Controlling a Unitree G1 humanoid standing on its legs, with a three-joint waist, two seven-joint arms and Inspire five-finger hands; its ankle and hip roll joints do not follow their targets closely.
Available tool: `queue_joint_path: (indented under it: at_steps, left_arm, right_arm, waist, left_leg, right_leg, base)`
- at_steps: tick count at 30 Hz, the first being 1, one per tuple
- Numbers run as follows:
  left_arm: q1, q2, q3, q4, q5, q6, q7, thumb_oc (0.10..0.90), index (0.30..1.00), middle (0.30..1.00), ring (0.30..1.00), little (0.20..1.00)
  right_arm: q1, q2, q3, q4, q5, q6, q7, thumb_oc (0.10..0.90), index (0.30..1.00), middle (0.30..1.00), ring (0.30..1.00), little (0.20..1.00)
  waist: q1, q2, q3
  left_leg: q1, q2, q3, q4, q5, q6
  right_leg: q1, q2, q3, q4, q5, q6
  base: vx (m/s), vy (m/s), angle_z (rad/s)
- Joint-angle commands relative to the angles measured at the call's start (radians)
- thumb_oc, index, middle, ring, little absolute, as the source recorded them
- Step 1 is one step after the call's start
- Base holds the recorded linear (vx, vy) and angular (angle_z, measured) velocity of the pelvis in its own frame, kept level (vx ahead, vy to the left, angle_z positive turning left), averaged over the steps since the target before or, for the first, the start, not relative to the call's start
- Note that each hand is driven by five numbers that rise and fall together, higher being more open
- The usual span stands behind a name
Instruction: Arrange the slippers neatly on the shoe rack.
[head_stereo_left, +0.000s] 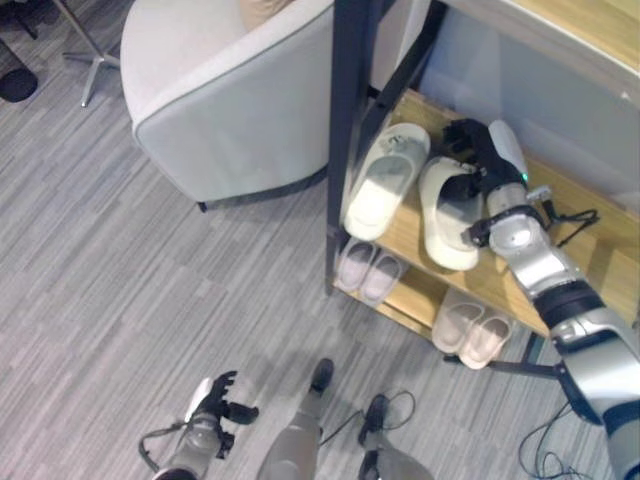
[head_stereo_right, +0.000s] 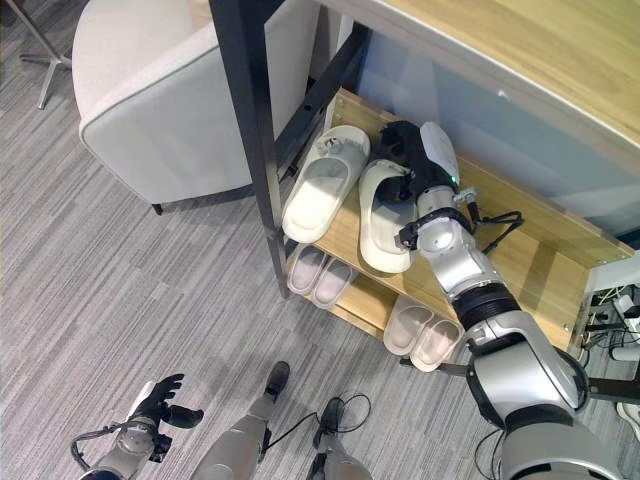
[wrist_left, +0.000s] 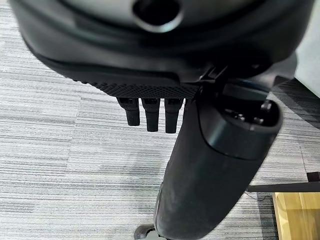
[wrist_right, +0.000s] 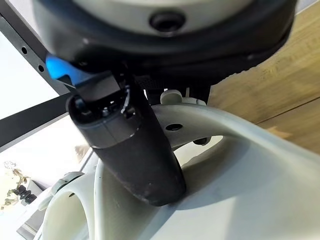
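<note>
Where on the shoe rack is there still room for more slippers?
The upper shelf is bare wood from the right hand to its far right end. Its left end is crowded with two white slippers side by side; the hand is on the right one. On the lower shelf, a gap lies between the two pink pairs.

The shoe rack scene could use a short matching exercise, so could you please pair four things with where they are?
Things:
1. Right hand
2. Left hand
3. Pink slippers
4. Armchair

Places:
A. Lower shelf of the rack
B. Floor left of the rack
C. On a white slipper on the upper shelf
D. Low over the carpet

Pairs: 1-C, 2-D, 3-A, 4-B
</note>
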Motion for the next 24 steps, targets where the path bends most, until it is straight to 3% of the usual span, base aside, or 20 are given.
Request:
queue_joint_path:
  at_steps: [1,14,24]
  left_arm:
    - [-0.004,0.042,0.019,0.03,-0.08,-0.01,0.046,0.8,0.9,0.9,0.9,0.9]
    - [0.045,0.034,0.055,0.05,-0.053,0.002,0.026,0.8,0.9,0.9,0.9,0.9]
    - [0.039,0.042,0.05,0.047,-0.04,-0.001,0.015,0.8,0.9,0.9,0.9,0.9]
  right_arm:
    - [0.044,0.036,-0.044,-0.069,0.085,-0.049,0.007,0.8,0.9,0.9,0.9,0.9]
    - [0.219,0.018,-0.065,-0.199,-0.007,-0.044,0.071,0.8,0.9,0.9,0.9,0.9]
    - [0.174,-0.027,-0.042,-0.218,-0.104,-0.033,0.071,0.8,0.9,0.9,0.9,0.9]
  waist:
    - [-0.011,-0.033,-0.076]
    - [-0.032,-0.071,-0.093]
    - [-0.032,-0.094,-0.074]
  left_leg:
    - [0.081,0.002,0.074,0.032,-0.178,0.003]
    - [0.133,0.014,0.095,0.031,-0.201,0.013]
    - [0.136,0.019,0.097,0.033,-0.203,0.016]
  right_leg:
    - [0.024,-0.094,0.042,0.023,-0.009,0.079]
    - [0.046,-0.084,0.067,0.03,-0.014,0.08]
    - [0.04,-0.078,0.073,0.037,-0.01,0.08]
  base:
    - [0.0,0.0,0.0]
    - [0.0,0.003,-0.05]
    - [-0.01,-0.003,-0.01]
